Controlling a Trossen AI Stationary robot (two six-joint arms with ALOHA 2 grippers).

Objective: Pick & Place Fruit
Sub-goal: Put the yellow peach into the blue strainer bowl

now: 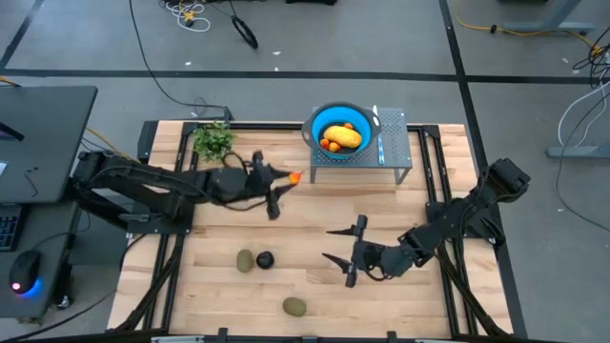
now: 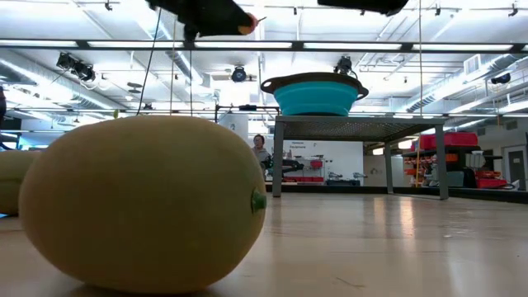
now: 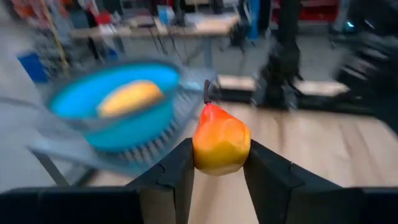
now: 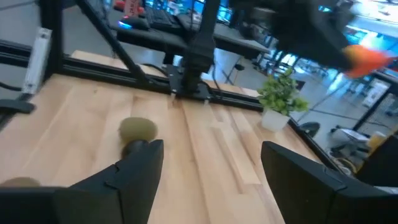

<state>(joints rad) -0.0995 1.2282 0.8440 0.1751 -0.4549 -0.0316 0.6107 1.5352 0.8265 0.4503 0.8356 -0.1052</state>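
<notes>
My left gripper [image 1: 289, 178] is shut on a small orange-red pear-shaped fruit [image 3: 221, 140], up in the air just left of the blue bowl [image 1: 340, 133]. The bowl stands on a grey rack [image 1: 396, 152] and holds an elongated yellow-orange fruit [image 1: 343, 136] and small orange ones. An olive-green oval [image 1: 245, 260] and a blackish round fruit [image 1: 266, 259] lie side by side on the table. A second green oval [image 1: 294, 306] lies near the front edge. My right gripper [image 1: 329, 244] hangs open right of those, with nothing between its fingers [image 4: 143, 165]. My left gripper pinches the small fruit's two opposite sides [image 3: 200, 155] between its two fingers, on the half of the fruit away from its stem. The fingers lie nearly level and point right, past the front of the bowl. The fruit is lifted clear of the table, tipped on its side, with its dark stem [image 3: 208, 93] pointing away from the gripper.
A leafy green plant [image 1: 213, 140] in a white pot stands at the table's far left. The rack's legs [image 2: 388, 169] stand on the far part of the table. Bare wood lies between the two grippers. A person [image 2: 261, 153] shows far off in the room.
</notes>
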